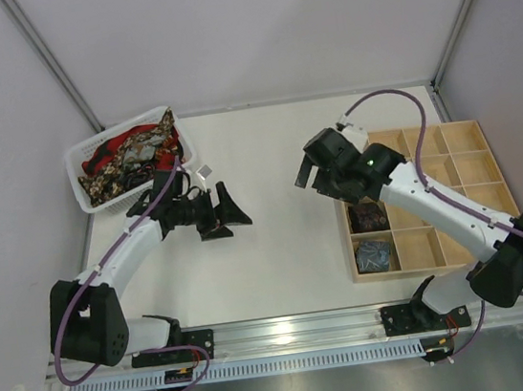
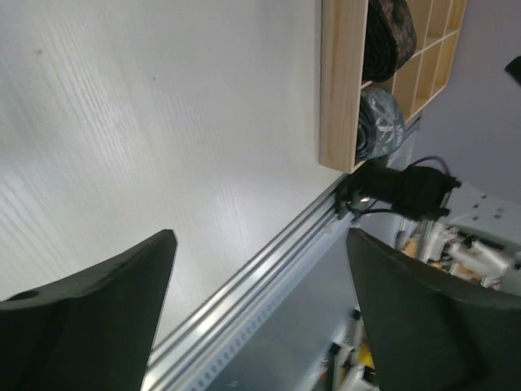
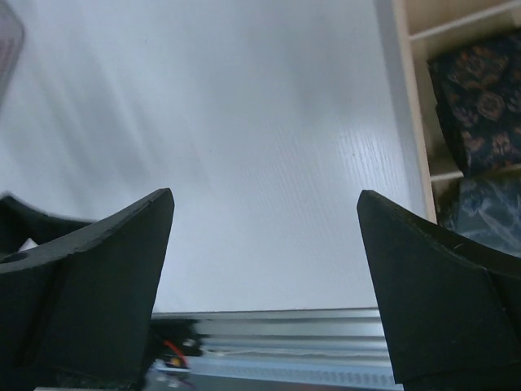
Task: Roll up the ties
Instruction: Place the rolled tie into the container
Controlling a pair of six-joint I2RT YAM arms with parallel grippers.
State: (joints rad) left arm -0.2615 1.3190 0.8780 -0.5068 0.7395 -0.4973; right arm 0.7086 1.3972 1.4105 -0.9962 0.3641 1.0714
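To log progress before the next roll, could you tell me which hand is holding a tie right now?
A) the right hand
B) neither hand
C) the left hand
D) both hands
B: the left hand and the right hand are both open, with only the table showing between their fingers in the wrist views; the loose ties lie in the white basket.

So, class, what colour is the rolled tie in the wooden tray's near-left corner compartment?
The rolled tie is grey-blue, faintly patterned; top external view shows it best.

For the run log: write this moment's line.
left gripper open | right gripper open | dark rolled tie, grey-blue rolled tie in organizer | loose ties in basket
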